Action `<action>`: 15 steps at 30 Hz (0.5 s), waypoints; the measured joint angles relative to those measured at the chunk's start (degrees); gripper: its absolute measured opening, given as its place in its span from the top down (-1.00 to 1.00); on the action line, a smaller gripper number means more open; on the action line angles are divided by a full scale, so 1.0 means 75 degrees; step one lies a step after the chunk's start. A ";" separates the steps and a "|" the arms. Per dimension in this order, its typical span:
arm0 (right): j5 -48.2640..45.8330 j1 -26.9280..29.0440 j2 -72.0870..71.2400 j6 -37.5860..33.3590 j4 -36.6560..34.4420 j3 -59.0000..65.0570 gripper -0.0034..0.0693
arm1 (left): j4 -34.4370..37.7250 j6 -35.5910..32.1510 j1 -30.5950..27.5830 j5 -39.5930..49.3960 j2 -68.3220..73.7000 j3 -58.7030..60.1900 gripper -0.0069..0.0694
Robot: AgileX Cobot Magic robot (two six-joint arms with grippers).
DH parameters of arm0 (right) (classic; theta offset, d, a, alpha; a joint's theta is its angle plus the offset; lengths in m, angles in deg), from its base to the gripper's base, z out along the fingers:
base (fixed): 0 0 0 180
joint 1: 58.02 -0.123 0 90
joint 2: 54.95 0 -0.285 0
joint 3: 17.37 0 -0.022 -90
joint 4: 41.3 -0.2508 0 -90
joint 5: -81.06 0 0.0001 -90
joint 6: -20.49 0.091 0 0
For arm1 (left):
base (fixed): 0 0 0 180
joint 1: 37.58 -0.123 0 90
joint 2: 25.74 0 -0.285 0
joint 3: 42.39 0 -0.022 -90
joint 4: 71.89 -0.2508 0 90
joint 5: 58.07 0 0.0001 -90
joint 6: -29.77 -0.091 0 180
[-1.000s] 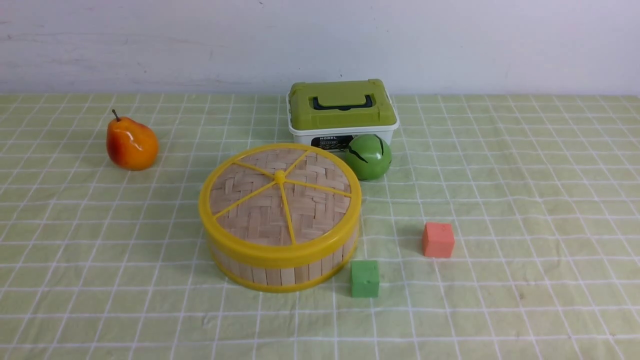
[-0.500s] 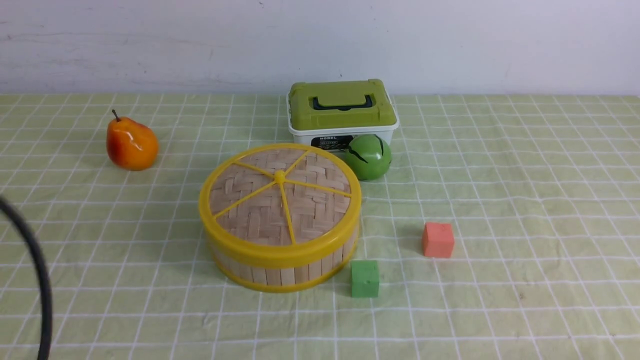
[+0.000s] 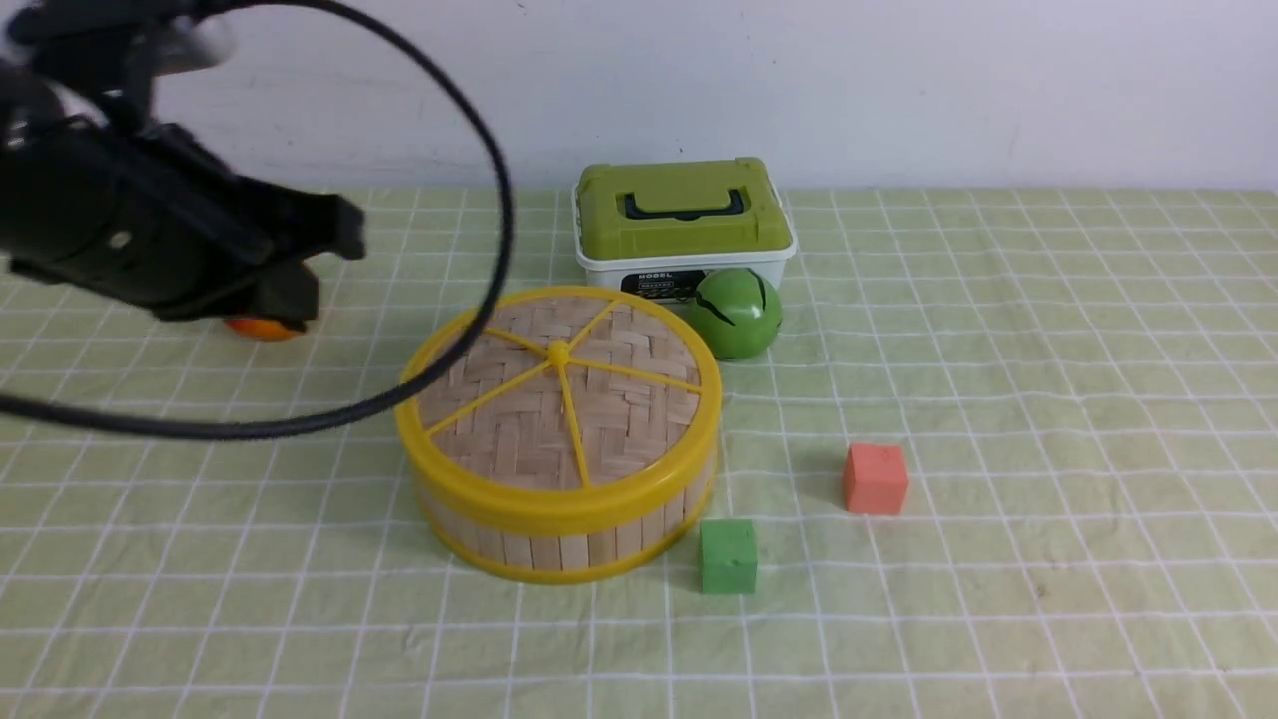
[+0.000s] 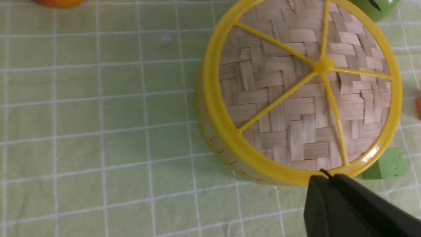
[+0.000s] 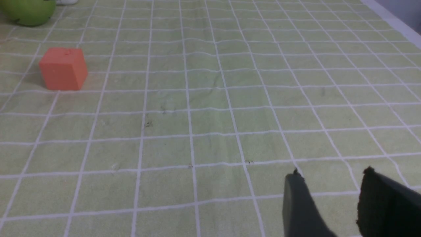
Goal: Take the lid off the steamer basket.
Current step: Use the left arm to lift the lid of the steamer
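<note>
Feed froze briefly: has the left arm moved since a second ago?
Yes. The left arm has swung in from the left edge and now hides most of the pear, left of the lid.

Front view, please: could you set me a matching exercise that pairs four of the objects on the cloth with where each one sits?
Things:
1. lid
2. green cube
3. red cube
4. green ball

Places:
A. directly in front of the green-topped box
B. on its own, well to the right of the steamer basket
C. close beside the steamer basket, at its near right
D. seated on top of the steamer basket

Pairs: 1-D, 2-C, 3-B, 4-A
</note>
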 joint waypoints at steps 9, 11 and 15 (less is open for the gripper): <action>0.0000 0.0000 0.0000 0.0000 0.0000 0.0000 0.24 | -0.0491 0.0153 0.1134 0.0905 0.2399 -0.2592 0.84; 0.0000 0.0000 0.0000 0.0000 0.0000 0.0000 0.24 | -0.0538 0.0153 0.1233 0.1193 0.2943 -0.3124 0.77; 0.0000 0.0000 0.0000 0.0000 0.0000 0.0000 0.24 | -0.0661 0.0153 0.1284 0.1728 0.3811 -0.4066 0.42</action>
